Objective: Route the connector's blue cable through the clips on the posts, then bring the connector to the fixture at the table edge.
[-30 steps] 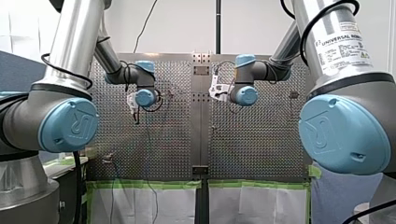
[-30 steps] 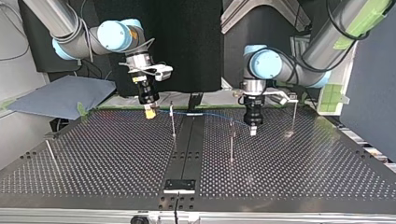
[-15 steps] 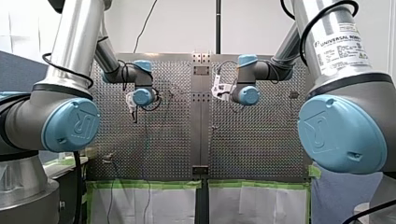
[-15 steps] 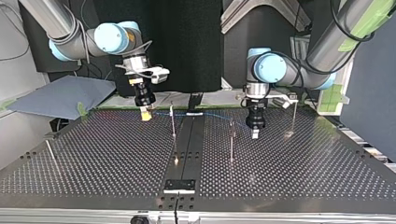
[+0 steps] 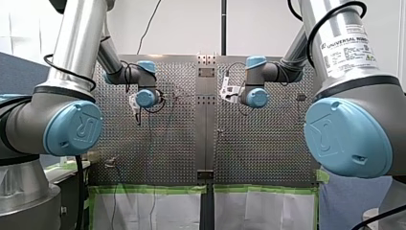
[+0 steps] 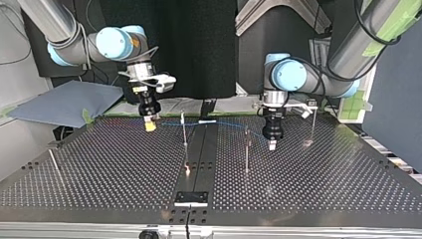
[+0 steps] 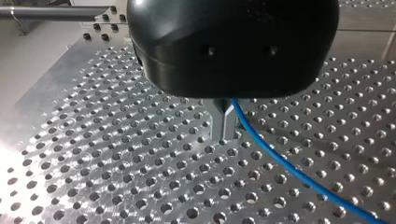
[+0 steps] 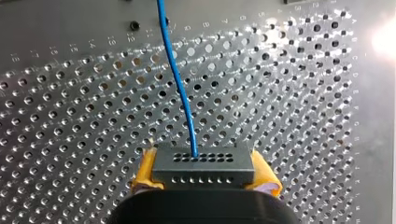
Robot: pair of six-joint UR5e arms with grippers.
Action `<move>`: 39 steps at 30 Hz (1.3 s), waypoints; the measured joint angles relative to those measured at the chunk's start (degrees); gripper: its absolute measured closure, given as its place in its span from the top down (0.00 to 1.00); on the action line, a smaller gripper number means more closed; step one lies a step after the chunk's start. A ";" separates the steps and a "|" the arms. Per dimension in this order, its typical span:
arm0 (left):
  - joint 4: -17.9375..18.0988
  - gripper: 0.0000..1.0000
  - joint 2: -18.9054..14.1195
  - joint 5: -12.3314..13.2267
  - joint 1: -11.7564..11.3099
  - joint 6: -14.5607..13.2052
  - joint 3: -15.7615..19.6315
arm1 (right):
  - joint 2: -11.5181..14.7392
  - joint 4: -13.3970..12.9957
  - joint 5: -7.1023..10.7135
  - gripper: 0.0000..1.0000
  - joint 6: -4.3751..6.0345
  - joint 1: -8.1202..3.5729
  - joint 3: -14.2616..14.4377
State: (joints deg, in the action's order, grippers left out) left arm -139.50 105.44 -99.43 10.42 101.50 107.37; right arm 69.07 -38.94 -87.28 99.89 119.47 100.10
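- Broadly, the perforated table (image 6: 99, 169) carries several thin posts (image 6: 246, 149); the central post (image 6: 184, 130) serves as landmark.
- My right gripper (image 6: 150, 125) hangs to that post's left in the top view, yellow pads (image 8: 145, 170) clamped on the connector (image 8: 203, 163).
- My left gripper (image 6: 271, 145) hangs to the post's right, metal fingers (image 7: 223, 125) pinched on the blue cable (image 8: 176, 79).
- Cable spans connector to left gripper past the post's top; clipped or not, I cannot tell. It looks light and limp, so steer by the rigid connector's sides.
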 joint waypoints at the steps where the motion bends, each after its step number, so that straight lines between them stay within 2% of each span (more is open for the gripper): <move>1: -0.04 0.02 0.00 0.00 -0.03 -0.01 -0.05 | 0.00 0.00 0.02 0.02 0.01 -0.12 -0.06; 9: -0.93 0.02 1.13 0.08 -0.17 -0.43 -0.80 | -0.25 0.49 0.08 0.02 0.11 -1.04 -0.70; 21: -2.39 0.02 2.49 0.54 -0.19 -1.04 -3.19 | -0.53 0.69 0.09 0.02 0.15 -1.60 -2.00; 29: -2.95 0.02 2.52 0.78 -0.23 -0.87 -4.33 | -2.64 1.19 0.09 0.02 0.13 -1.87 -3.63; 39: -3.50 0.02 2.52 0.88 -0.43 -0.84 -4.80 | -3.36 1.67 0.08 0.02 0.36 -2.37 -6.10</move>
State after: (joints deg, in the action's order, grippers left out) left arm -143.00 107.96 -98.55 9.99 100.66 102.57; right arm 65.71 -37.27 -87.20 100.25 117.10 94.00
